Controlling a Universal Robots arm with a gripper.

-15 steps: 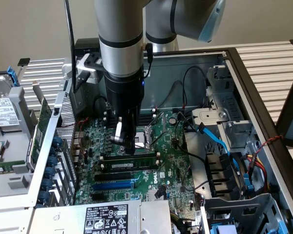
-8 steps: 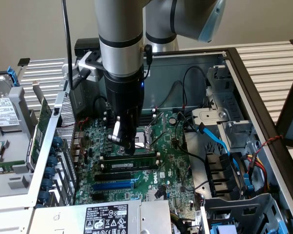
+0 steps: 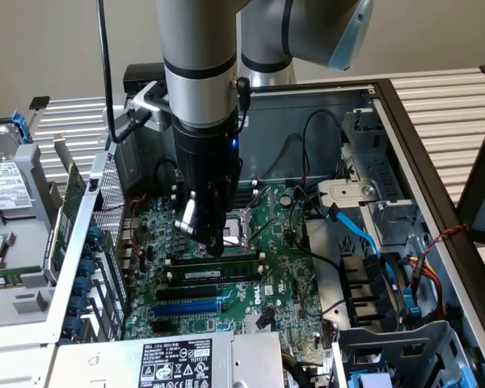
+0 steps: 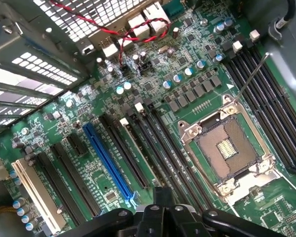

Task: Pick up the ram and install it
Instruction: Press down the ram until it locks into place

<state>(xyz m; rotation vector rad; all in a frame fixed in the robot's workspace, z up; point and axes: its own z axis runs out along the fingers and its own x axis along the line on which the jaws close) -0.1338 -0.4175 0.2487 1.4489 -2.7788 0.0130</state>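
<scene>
Open PC case [image 3: 436, 162], motherboard [image 3: 283, 259] inside. Gripper [image 3: 212, 242] with fingers pressed together, holding nothing, tips just above the ram [image 3: 214, 275], which lies in a black slot beside the CPU socket [image 4: 229, 148]. Judgement: press straight down, evenly along the stick, so both latches catch.

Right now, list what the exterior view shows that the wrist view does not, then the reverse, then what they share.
Exterior view: the arm, the case wall, a blue cable, the labelled power supply, and the ram lying along a slot by the shut gripper.
Wrist view: twisted red and black wires and a white slot.
Both: the motherboard, the blue slot, the processor socket and the gripper.
</scene>
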